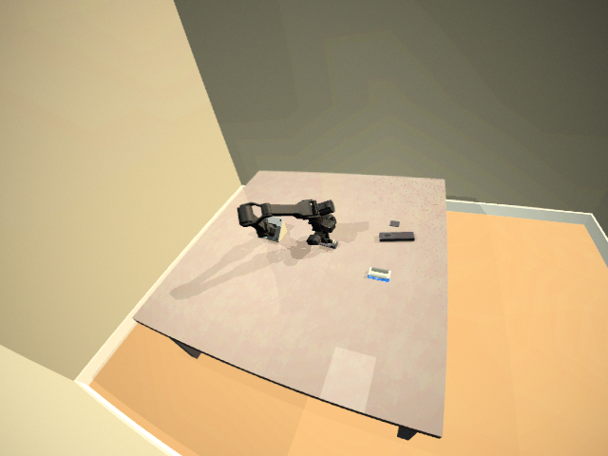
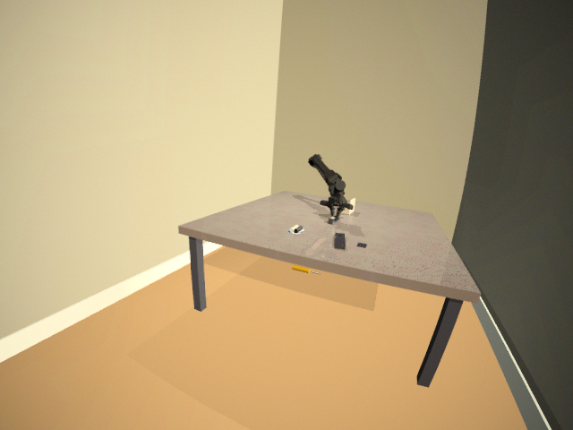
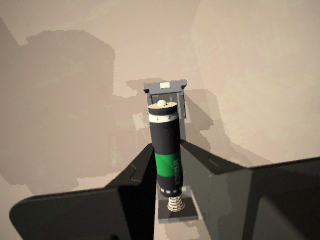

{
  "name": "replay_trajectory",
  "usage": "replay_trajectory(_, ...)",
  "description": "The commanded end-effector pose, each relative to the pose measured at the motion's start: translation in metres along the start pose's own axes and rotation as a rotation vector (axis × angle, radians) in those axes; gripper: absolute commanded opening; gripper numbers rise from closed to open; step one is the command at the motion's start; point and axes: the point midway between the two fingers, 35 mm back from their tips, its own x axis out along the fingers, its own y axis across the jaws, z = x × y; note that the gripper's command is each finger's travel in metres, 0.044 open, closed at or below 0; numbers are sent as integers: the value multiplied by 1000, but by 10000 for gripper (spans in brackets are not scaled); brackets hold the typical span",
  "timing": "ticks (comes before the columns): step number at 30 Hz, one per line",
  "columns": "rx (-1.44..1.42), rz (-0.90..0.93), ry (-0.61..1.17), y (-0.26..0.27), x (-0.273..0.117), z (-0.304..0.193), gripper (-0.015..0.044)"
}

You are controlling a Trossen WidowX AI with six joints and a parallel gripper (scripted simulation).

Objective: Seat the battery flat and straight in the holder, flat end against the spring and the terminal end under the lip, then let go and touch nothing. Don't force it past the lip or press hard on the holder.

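Wrist view: the gripper (image 3: 167,170) is clenched on the battery (image 3: 166,150), the fingers pinching its green band from either side so both ends stay free to meet the holder (image 3: 170,150); the battery lies lengthwise over the holder, its flat end just beyond the spring (image 3: 174,203), which sits between the fingers at their near side, and its terminal end pointing away from the fingers toward the lip (image 3: 165,86); the terminal cap appears short of the lip and not yet tucked under it, though whether the flat end touches the spring cannot be told; the battery looks nearly in line with the holder's long axis, a mid-body grip that judgeably allows a slight tilt to slide the far end in without forcing; seating appears unfinished, and release still lies ahead. Top view: the gripper (image 1: 328,243) hangs low over the table (image 1: 294,313); a dark bar (image 1: 396,237), a small dark square (image 1: 394,223) and a white-and-blue item (image 1: 378,274) lie well apart from the fingers.
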Motion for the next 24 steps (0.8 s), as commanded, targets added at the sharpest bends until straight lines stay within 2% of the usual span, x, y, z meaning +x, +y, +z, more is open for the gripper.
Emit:
replay_trajectory(1,-2,10,35,3,2,-3,61)
replay_trajectory(24,9,8,171,0,5,-2,61)
